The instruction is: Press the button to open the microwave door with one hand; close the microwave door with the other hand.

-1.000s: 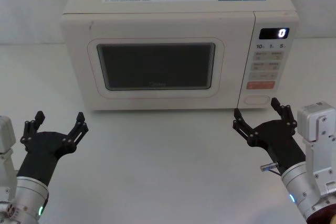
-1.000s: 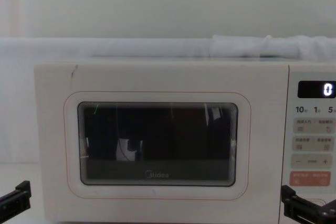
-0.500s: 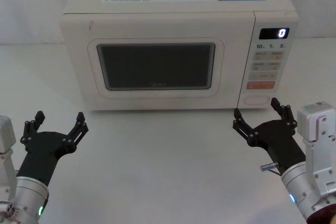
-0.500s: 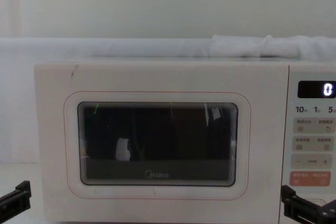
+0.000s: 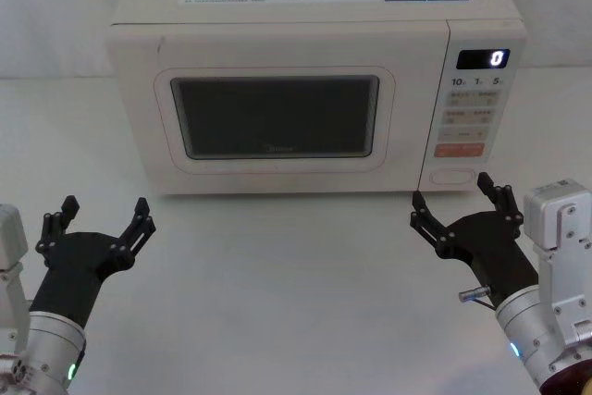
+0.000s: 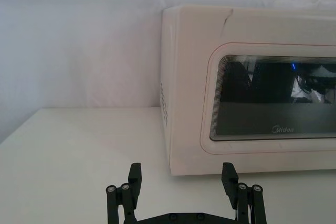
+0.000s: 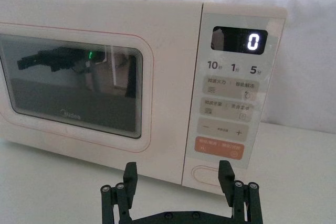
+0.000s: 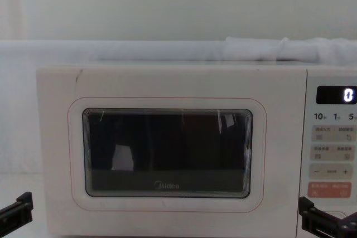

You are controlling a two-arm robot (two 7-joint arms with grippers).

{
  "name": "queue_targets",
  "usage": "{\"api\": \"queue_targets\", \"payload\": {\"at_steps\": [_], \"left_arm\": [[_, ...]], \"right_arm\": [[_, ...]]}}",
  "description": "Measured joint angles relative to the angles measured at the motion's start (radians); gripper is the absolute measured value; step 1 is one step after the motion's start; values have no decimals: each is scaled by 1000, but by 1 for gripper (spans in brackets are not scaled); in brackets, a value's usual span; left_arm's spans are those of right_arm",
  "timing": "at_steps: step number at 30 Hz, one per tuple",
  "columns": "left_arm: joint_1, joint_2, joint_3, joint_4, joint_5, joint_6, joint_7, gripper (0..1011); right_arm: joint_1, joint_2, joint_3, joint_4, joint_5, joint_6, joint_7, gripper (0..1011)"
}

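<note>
The microwave [image 5: 314,80] stands on the white desk [image 5: 277,275], and every place here is given from it. The microwave door [image 5: 277,117] takes up the left and middle of its front and sits shut, flush with the casing, its dark window [image 5: 276,117] framed by a thin pink line. The control panel [image 5: 474,108] fills the right end of the front, with a lit display [image 5: 483,58] reading 0 at its top. The button [image 5: 451,175], a wide oval key, is the lowest key of that panel, just under the salmon-orange key [image 5: 460,148].

The right gripper [image 5: 460,205] hovers above the desk just in front of the microwave's lower right corner, close to the button but apart from it; its jaws are spread wide and hold nothing. The left gripper [image 5: 100,219] hovers in front of the microwave's left end, farther off from the door, its jaws likewise spread wide and empty.
</note>
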Motion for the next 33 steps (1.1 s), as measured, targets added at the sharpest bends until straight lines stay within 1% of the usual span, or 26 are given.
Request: {"api": "queue_targets", "payload": {"at_steps": [26,28,30,31,33], "left_arm": [[0,0,0,0,0,0,0,1001],[0,0,0,0,0,0,0,1001],[0,0,0,0,0,0,0,1001],[0,0,0,0,0,0,0,1001],[0,0,0,0,0,0,0,1001]], "right_arm": [[0,0,0,0,0,0,0,1000],[0,0,0,0,0,0,0,992],[0,0,0,0,0,0,0,929],[0,0,0,0,0,0,0,929],[0,0,0,0,0,0,0,890]]}}
